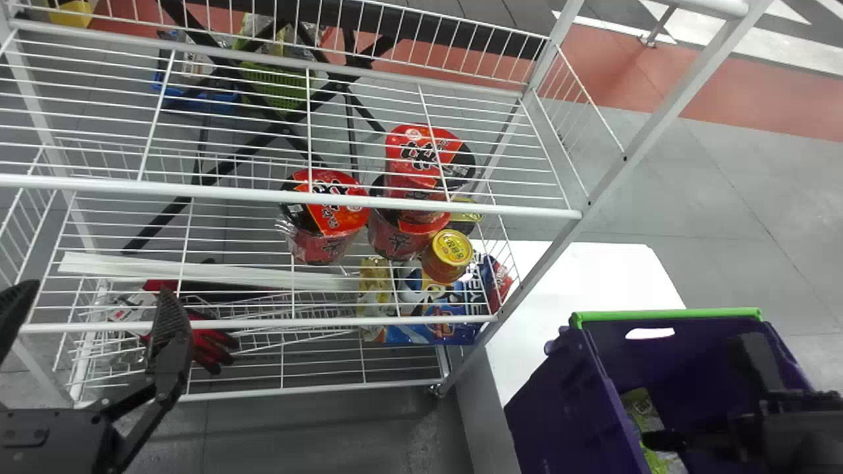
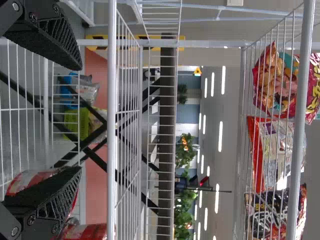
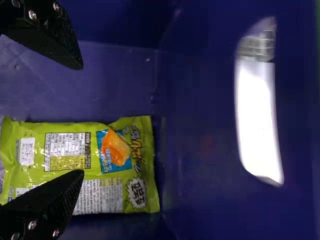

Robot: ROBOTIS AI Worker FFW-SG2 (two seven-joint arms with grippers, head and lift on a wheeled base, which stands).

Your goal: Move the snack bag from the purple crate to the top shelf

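The purple crate (image 1: 553,408), at four o'clock in the head view, appears to rest on the white table (image 1: 579,276), which presumably serves to hold the load within the arm's reach beside the wire rack (image 1: 395,209). The snack bag (image 3: 107,167), green and with its printed panel uppermost, lies on the crate's floor; this pose offers a broad, pliant body, likely to be taken by a pinch that gathers the film. The right gripper (image 3: 82,120) is lowered into the crate, its jaws widely parted and grasping nothing; one finger overlaps the bag in the right wrist view, though whether it touches cannot be told. The step in hand is judged to be the approach, with the lift and transfer still to be done. The left gripper (image 1: 100,288), at about nine o'clock in the head view, waits empty before the rack with its jaws wide apart. In the left wrist view, other snack packages (image 2: 280,85) stand on a high shelf (image 2: 299,120), probably the destination. The next move calls for centring the jaws over the bag before closing; an off-centre pinch could let it slip.
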